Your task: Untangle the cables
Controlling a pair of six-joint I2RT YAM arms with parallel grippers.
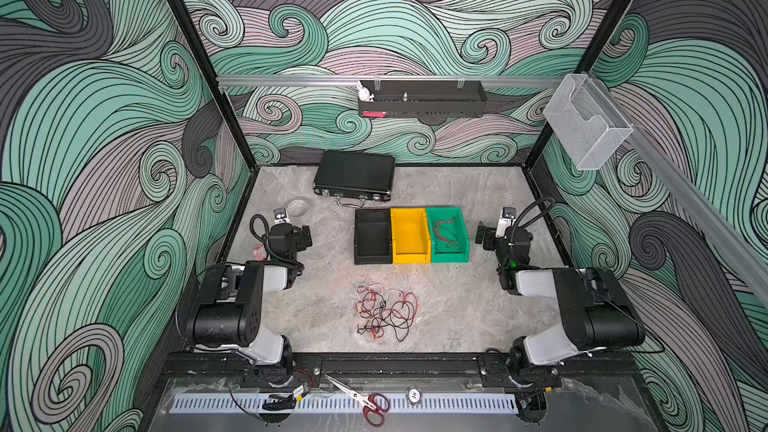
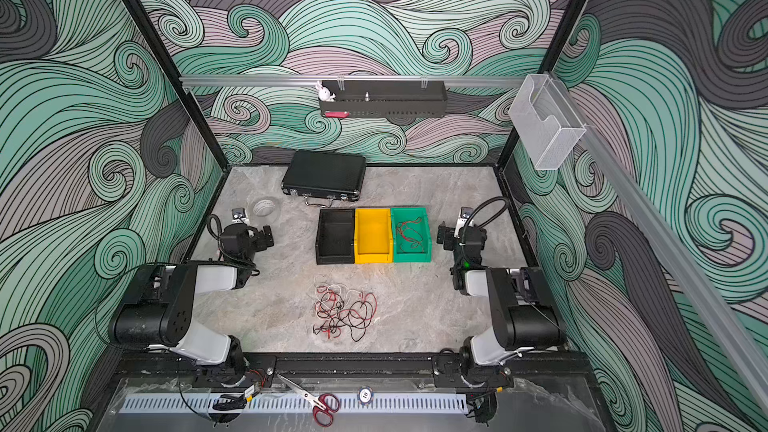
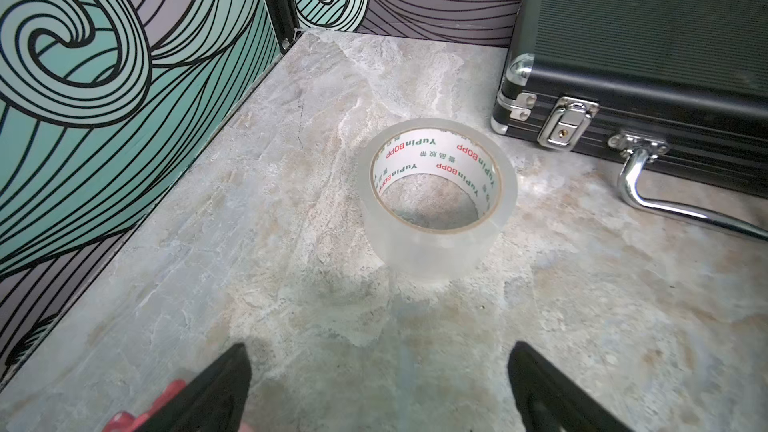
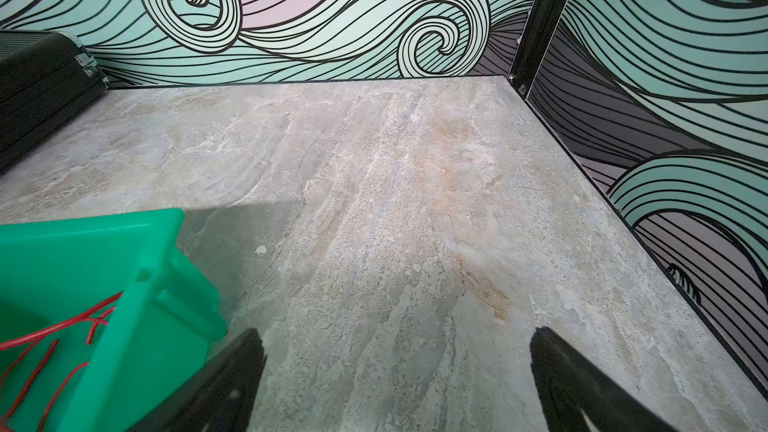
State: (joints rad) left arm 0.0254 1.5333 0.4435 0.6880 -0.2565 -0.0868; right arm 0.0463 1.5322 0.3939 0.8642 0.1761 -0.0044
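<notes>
Lying cables (image 1: 384, 309): one loose heap of red, black and white near the middle of the worktop's (image 1: 478, 317) front edge, with no clear long axis.
Left claw (image 3: 378, 351): jaws stood wide apart and empty, and faced the tape roll (image 3: 436, 243) toward the back-left corner.
Right claw (image 4: 397, 336): it was also wide apart and empty, beside the green bin (image 4: 137, 284).
Direction: the heap lay behind both claws, toward the front edge. Both arms seemed about equally near.
Obstacles: nothing stood between the claws and the heap.

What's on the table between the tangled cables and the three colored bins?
Nothing: bare table separates the cables from the bins, seen in both top views.
</notes>
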